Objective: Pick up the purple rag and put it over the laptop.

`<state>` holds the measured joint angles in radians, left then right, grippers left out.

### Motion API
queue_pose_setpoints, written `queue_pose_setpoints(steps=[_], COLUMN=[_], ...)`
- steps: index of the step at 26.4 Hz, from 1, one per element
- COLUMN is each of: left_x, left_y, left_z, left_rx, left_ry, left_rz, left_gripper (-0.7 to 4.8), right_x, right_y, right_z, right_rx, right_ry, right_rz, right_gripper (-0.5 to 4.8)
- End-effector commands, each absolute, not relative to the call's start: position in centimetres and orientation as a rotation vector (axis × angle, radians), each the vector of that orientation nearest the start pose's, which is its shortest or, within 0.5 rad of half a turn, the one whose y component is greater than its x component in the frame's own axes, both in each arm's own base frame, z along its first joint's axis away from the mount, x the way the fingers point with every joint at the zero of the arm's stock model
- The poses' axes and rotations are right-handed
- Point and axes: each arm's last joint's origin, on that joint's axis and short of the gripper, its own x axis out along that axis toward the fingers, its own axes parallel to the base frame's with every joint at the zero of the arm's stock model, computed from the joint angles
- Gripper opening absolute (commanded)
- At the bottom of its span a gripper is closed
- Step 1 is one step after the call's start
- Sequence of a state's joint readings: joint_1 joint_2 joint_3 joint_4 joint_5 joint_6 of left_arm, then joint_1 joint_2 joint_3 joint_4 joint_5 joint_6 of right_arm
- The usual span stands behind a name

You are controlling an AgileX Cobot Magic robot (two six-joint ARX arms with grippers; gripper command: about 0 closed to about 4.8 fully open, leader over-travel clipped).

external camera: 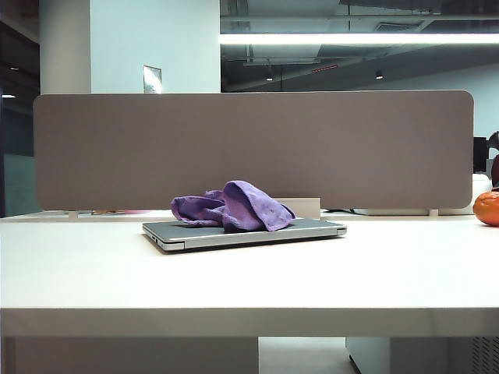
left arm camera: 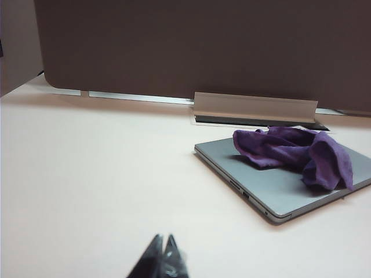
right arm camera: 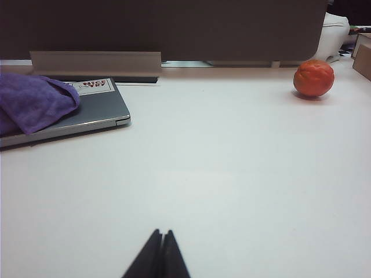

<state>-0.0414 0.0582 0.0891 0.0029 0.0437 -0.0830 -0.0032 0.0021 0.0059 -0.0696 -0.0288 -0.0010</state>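
The purple rag (external camera: 234, 207) lies bunched and wrinkled on the lid of the closed silver-grey laptop (external camera: 312, 229), which rests flat mid-table. The left wrist view shows the rag (left arm camera: 295, 149) draped over the laptop's (left arm camera: 261, 185) far half. The right wrist view catches the rag's end (right arm camera: 32, 101) and a laptop corner (right arm camera: 101, 107) with a sticker. My left gripper (left arm camera: 164, 237) is shut and empty, well above bare table well short of the laptop. My right gripper (right arm camera: 162, 233) is shut and empty too, over the table beside the laptop. Neither arm shows in the exterior view.
A grey partition panel (external camera: 249, 148) runs along the table's back edge. An orange fruit (external camera: 488, 207) sits at the far right (right arm camera: 313, 78). A white object (right arm camera: 335, 29) and a box edge (right arm camera: 363, 55) stand behind it.
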Motion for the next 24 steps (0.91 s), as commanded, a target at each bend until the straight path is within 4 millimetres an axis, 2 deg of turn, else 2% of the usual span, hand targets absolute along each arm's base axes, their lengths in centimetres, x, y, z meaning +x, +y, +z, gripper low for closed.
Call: queue_pose_setpoints(steps=[1,24], left_x=[9.5,9.7], left_y=[-0.5,-0.6], left_z=[19.0,16.9], left_rx=[-0.086,-0.074], left_ry=[-0.055,-0.037], left_rz=[-0.093,-0.111], left_gripper=[-0.06,-0.06], right_x=[9.7,9.7], right_y=[0.0,0.0], right_z=[15.9,15.9], right_rx=[-0.003,-0.003], right_ry=[0.057,0.057], right_rz=[0.022,0.022], right_gripper=[0.22,0.22])
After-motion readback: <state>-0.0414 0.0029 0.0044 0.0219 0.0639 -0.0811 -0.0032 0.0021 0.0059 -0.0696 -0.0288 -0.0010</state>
